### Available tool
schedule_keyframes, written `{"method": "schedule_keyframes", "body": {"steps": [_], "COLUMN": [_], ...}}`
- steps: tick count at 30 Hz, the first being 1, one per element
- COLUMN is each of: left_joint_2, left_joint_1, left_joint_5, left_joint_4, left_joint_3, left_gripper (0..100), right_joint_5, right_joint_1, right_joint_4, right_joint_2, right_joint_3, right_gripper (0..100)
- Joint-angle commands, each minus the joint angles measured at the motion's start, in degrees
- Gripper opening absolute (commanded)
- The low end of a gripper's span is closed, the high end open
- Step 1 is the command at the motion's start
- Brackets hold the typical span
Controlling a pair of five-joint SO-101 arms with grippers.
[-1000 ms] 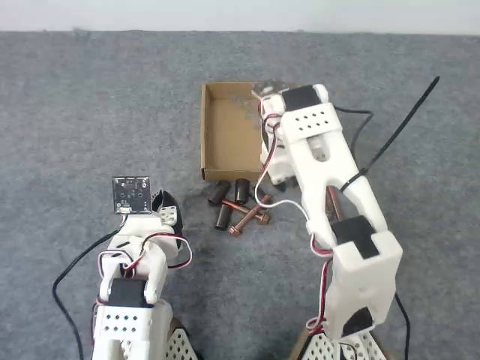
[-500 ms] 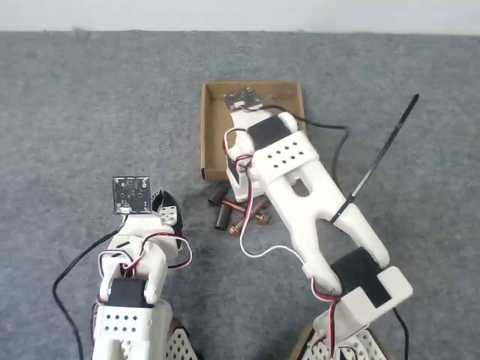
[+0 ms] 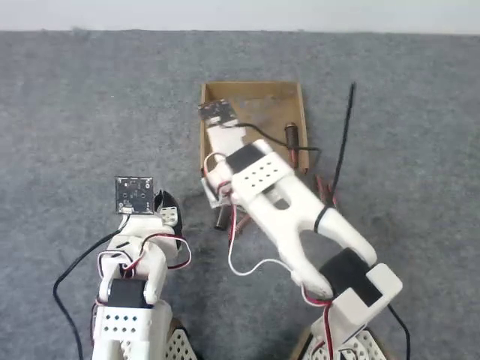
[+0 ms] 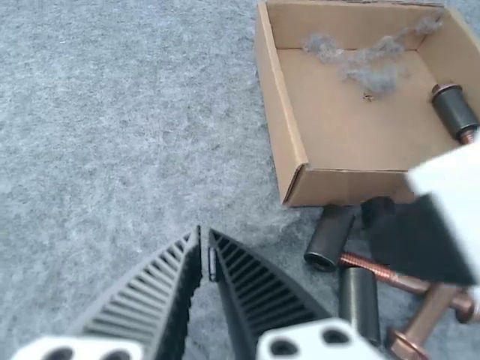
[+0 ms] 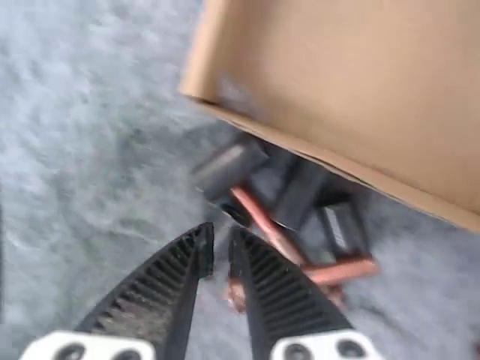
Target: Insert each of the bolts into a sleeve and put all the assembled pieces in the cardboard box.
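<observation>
The cardboard box [image 3: 251,94] stands in the middle of the carpet. One bolt in a dark sleeve [image 3: 292,139] lies inside it by the right wall, as the left wrist view also shows [image 4: 453,109]. Just in front of the box lies a pile of dark sleeves [image 4: 330,237] and copper bolts [image 4: 375,270]. My right gripper [image 5: 219,236] hangs shut and empty right over that pile, near a sleeve [image 5: 229,169] and a bolt [image 5: 262,221]. My left gripper [image 4: 205,241] is shut and empty, low over the carpet to the left of the pile [image 3: 166,206].
The right arm [image 3: 277,202] slants across the pile and the box's front wall. Another copper bolt [image 3: 326,191] lies on the carpet right of the box. A black cable [image 3: 341,142] runs past the box's right side. Bare carpet stretches to the left.
The right arm swung left from the box's right side to above the pile. The sleeved bolt now shows in the box. The left arm has stayed put.
</observation>
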Motion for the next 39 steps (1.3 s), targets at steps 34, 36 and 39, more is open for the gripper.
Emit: {"method": "schedule_keyframes", "body": {"steps": [34,36,39], "left_joint_2": [1.0,1.0,1.0], "left_joint_1": [0.4,0.4,0.4], "left_joint_5": [-0.7,-0.7,-0.7], "left_joint_4": [-1.1,-1.1,-1.2], "left_joint_3": [-0.7,-0.7,-0.7], "left_gripper": [1,1,1], "right_joint_5": [-11.1,-12.3,-15.2], "right_joint_1": [-1.9,-2.0,-2.2], "right_joint_4": [-8.6,-9.1,-9.1], "right_joint_2": [-1.9,-1.8,-1.2], "right_joint_3": [8.5,9.1,9.1], "right_gripper": [8.1,8.1,8.2]}}
